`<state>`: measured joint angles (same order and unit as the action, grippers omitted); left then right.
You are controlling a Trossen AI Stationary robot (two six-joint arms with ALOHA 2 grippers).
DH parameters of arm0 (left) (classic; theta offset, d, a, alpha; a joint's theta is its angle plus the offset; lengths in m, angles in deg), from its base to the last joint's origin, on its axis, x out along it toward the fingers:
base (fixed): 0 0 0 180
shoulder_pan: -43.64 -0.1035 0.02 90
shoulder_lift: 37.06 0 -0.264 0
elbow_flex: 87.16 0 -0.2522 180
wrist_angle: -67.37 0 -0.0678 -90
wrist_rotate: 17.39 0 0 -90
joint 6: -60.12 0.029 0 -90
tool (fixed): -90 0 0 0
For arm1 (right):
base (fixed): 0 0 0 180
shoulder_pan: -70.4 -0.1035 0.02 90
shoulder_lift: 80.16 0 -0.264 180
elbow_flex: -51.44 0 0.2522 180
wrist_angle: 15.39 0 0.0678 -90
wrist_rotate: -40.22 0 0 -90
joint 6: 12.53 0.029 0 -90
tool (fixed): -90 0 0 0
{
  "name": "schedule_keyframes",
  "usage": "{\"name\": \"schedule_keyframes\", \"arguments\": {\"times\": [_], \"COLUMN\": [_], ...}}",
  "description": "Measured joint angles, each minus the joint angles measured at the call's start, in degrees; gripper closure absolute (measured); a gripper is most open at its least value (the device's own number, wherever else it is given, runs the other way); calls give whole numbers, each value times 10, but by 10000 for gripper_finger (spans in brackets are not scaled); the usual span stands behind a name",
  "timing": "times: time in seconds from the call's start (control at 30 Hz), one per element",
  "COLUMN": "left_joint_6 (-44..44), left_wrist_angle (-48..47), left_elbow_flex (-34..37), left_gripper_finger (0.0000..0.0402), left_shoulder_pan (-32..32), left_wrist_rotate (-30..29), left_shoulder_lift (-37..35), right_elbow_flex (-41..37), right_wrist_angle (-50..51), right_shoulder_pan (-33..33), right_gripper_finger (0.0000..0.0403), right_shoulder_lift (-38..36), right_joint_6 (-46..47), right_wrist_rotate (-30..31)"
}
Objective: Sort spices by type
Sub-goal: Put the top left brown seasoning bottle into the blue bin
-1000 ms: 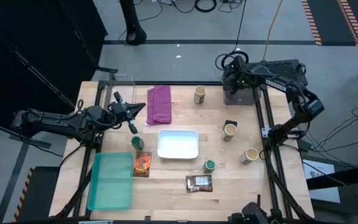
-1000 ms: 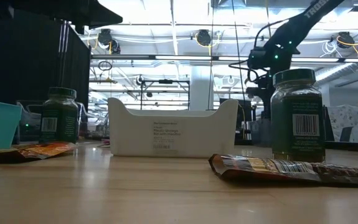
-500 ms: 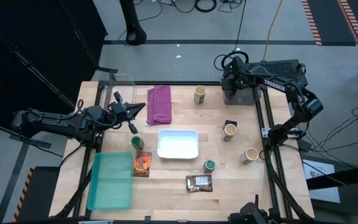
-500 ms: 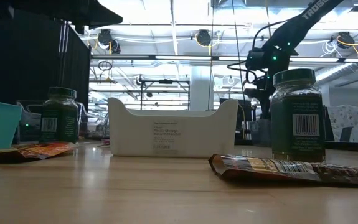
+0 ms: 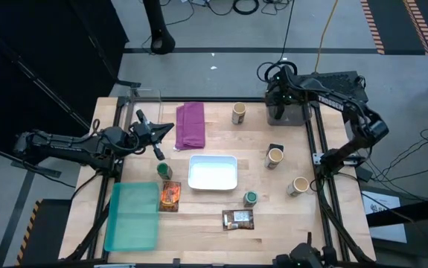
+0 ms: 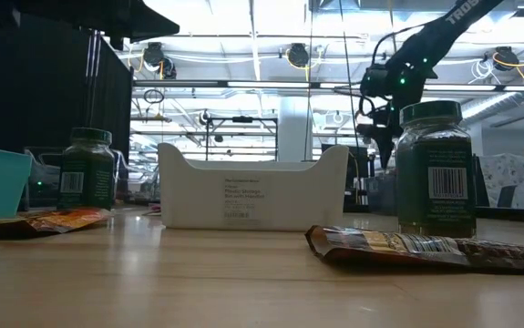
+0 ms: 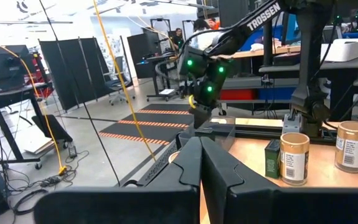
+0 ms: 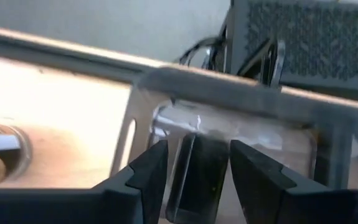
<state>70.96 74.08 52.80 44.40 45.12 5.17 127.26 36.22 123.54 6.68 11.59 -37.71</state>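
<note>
Two dark fingers of the right gripper (image 8: 197, 149) stand parted over a clear plastic bin (image 5: 301, 117) at the table's far right corner. A dark flat object (image 8: 197, 171) lies in the gap between them, inside the bin; whether the fingers touch it cannot be told. The left gripper (image 5: 165, 128) hangs over the far left part of the light wooden table (image 5: 214, 238), fingers pressed together on nothing, just beside a folded purple cloth (image 5: 190, 124).

Three round jars with tan lids sit on the right half: one (image 5: 238, 113) near the far edge, close to the clear bin, one (image 5: 275, 157) at mid-depth with a small dark box (image 5: 275, 147) against it, and one (image 5: 298, 186) nearer the right edge. Two round jars with green lids flank a white rectangular plastic tray (image 5: 213, 183) at the centre: one (image 5: 164, 170) just beside its left side, below the left gripper, and one (image 5: 250, 198) off its near right corner. A flat orange packet (image 5: 170, 195) lies just near of the left green jar, touching a shallow teal plastic bin (image 5: 132, 216) at the near left corner. A flat dark brown packet (image 5: 237, 219) lies near the front edge, just in front of the other green jar.
</note>
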Motion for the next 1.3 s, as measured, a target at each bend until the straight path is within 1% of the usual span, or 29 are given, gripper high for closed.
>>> {"name": "schedule_keyframes", "arguments": {"times": [0.13,0.2,0.3,0.4,0.47,0.57,0.63,0.7,0.77,0.87,0.97,1.03,1.17,1.3], "left_joint_6": [0,0,0,-1,-9,-16,-16,-15,-16,-39,-58,-75,-94,-105], "left_wrist_angle": [0,1,20,39,65,137,193,230,238,236,217,217,187,119], "left_elbow_flex": [0,0,0,0,0,0,0,-3,-23,-68,-109,-133,-180,-230], "left_gripper_finger": [396,396,396,396,396,396,396,396,396,396,396,396,396,396], "left_shoulder_pan": [0,0,0,0,0,1,5,9,13,14,14,14,11,11], "left_wrist_rotate": [0,0,0,12,41,93,126,136,136,135,137,137,134,132], "left_shoulder_lift": [0,0,1,7,18,45,74,108,144,202,257,288,327,343], "right_elbow_flex": [4,4,-10,-54,-98,-169,-211,-239,-259,-276,-285,-288,-289,-289], "right_wrist_angle": [-11,-11,-18,-59,-102,-201,-263,-312,-335,-334,-334,-334,-338,-344], "right_shoulder_pan": [0,-9,-56,-146,-219,-333,-396,-446,-488,-542,-584,-609,-655,-679], "right_gripper_finger": [248,248,248,248,248,248,248,248,248,248,248,248,248,248], "right_shoulder_lift": [-35,-62,-114,-178,-226,-290,-325,-352,-368,-373,-372,-370,-370,-390], "right_joint_6": [-22,-37,-63,-77,-79,-77,-77,-87,-99,-103,-114,-119,-129,-133], "right_wrist_rotate": [22,23,-1,-3,-2,-3,-2,2,2,17,41,46,56,109]}}
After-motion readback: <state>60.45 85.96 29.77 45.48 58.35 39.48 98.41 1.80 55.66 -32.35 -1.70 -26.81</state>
